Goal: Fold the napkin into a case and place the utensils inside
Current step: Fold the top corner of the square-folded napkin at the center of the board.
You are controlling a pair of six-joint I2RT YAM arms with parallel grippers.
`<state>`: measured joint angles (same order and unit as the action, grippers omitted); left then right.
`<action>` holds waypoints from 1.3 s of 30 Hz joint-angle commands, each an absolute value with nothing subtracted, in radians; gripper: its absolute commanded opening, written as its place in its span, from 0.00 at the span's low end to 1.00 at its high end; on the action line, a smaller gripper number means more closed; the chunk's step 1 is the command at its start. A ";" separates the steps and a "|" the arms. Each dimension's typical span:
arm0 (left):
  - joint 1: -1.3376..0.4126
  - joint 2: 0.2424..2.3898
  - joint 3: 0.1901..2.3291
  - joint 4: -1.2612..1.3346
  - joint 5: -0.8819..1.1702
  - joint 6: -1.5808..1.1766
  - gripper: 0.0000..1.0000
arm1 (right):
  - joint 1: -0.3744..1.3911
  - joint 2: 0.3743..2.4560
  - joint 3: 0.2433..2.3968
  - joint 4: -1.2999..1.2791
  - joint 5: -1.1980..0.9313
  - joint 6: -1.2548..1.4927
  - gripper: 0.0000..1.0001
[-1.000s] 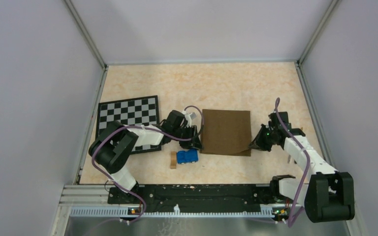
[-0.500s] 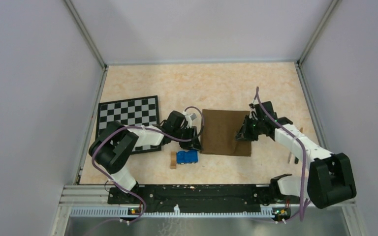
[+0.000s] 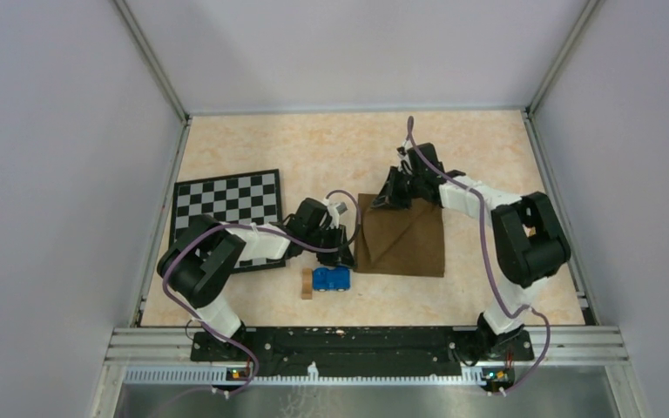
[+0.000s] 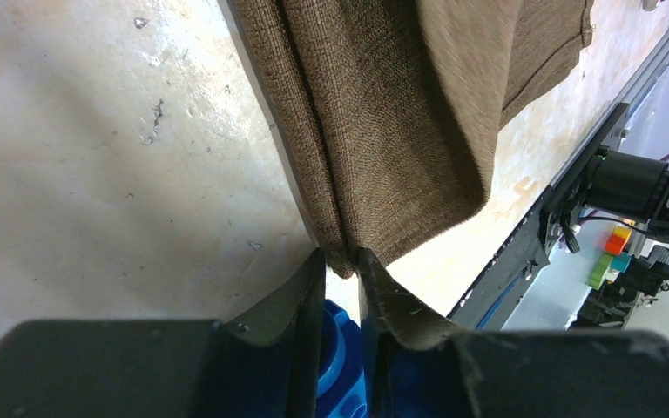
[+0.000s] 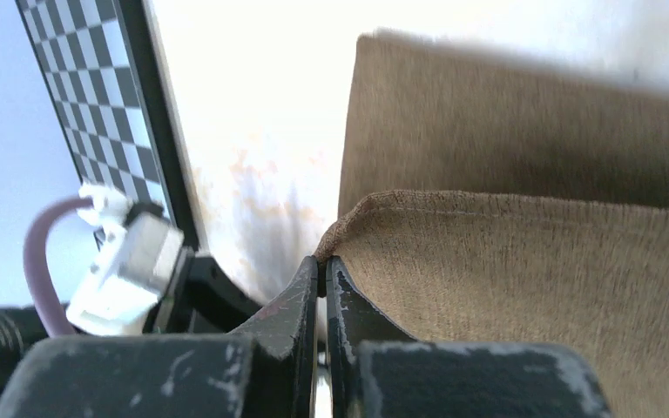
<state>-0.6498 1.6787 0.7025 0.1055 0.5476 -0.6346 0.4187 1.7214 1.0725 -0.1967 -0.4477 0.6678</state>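
One brown napkin (image 3: 401, 235) is counted, together with one checkered mat (image 3: 226, 198), one blue toy (image 3: 332, 278) and one small wooden block (image 3: 307, 284). Two robot arms are seen, a left arm (image 3: 257, 242) and a right arm (image 3: 479, 198).

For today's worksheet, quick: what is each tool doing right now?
Left tool: closed on a corner of the napkin.
Right tool: closed on another napkin corner, which is folded over the cloth.
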 commanded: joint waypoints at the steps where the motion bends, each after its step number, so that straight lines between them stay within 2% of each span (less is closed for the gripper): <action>1: -0.657 1.724 0.648 0.047 0.470 -0.615 0.26 | 0.428 1.822 1.179 -0.084 -0.463 0.716 0.00; 9: -0.657 1.725 0.638 0.050 0.467 -0.613 0.24 | 0.427 1.944 1.275 -0.069 -0.430 0.731 0.00; 21: -0.657 1.738 0.636 0.054 0.467 -0.604 0.23 | 0.404 1.960 1.287 -0.116 -0.363 0.730 0.00; 39: -0.657 1.735 0.651 0.039 0.466 -0.598 0.23 | 0.382 2.013 1.316 -0.110 -0.395 0.699 0.01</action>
